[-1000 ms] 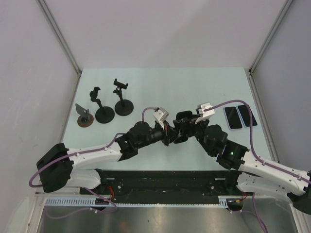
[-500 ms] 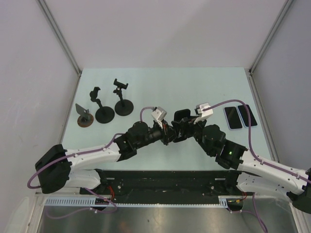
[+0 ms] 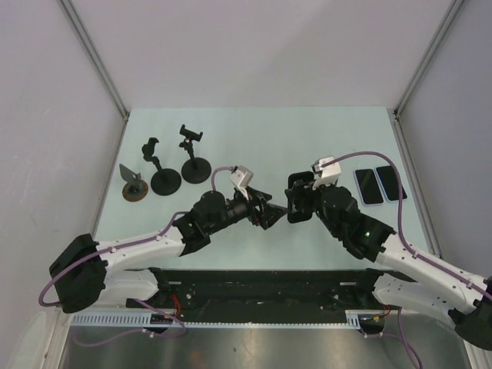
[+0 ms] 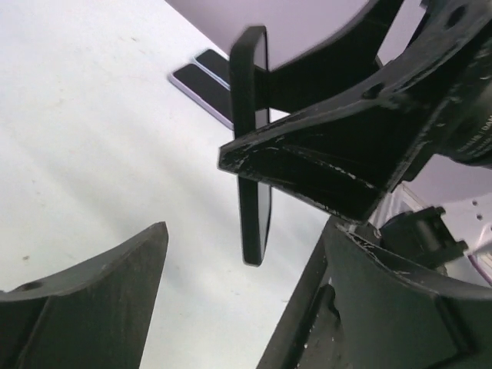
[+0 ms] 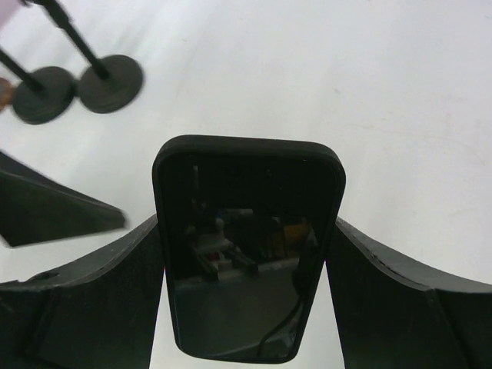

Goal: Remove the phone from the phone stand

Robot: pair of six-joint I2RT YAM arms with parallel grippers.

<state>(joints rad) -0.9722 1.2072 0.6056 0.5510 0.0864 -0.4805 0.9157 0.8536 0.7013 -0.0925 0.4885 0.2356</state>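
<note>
Upright phone (image 4: 254,219) seen edge-on, clamped in right claw (image 4: 250,115).
Left claw (image 4: 240,288) spread wide below, clear of it; two more phones (image 4: 201,75) flat on worktop (image 4: 92,138) beyond.

I work in a robot lab, inside a test cell. Blank grey walls (image 3: 261,46) held in metal framing (image 3: 94,58) box in a plain pale table (image 3: 307,131). My bases are bolted to a black rail (image 3: 254,286) at the near edge, next to a slotted cable duct (image 3: 115,317), and purple cables (image 3: 369,153) loop along my arms. What lies on the table is test props in tidy rows: three stands (image 3: 165,181) on one side, two phones (image 3: 367,187) on the other.
</note>
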